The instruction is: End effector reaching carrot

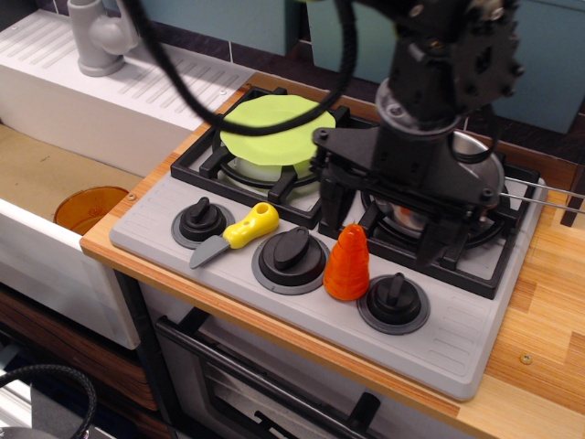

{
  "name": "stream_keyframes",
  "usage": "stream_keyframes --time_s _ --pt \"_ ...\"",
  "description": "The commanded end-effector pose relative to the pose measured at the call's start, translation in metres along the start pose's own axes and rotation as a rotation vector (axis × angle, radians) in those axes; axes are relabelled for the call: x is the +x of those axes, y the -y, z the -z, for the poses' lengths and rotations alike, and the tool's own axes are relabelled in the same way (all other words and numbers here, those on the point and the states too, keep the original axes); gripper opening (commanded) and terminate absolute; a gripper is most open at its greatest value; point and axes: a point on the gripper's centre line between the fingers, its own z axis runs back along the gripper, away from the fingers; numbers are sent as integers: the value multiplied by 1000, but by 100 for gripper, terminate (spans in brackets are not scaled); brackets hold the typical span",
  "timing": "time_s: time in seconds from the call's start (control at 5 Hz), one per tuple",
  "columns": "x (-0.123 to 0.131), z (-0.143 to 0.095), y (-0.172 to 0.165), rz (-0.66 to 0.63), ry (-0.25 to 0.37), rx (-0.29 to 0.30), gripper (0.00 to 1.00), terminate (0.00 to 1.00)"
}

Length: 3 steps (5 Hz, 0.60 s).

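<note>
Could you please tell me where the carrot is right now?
The carrot stands upright on the grey stove panel, between the middle knob and the right knob, just below the open gripper.

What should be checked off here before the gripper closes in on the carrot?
1. Carrot upright on the stove panel between two knobs: ok.
2. Gripper open, prongs spread wider than the carrot: ok.
3. Gripper centred over the carrot: not ok; one prong stands just behind the carrot's tip, the other well to its right over the pan burner.
4. Gripper touching the carrot: cannot tell; the near prong overlaps its tip in this single view.
5. Toy knife out of the path, lying left of the middle knob: ok.
6. Pan clear of the gripper body: cannot tell; the gripper hides most of it.
</note>
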Motion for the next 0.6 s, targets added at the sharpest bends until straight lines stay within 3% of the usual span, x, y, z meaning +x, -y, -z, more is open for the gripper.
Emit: stream_keyframes --time_s 0.0,0.4 --pt "18 -15 -20 8 91 16 100 0" --pt "25 11 -20 1 128 6 100 0"
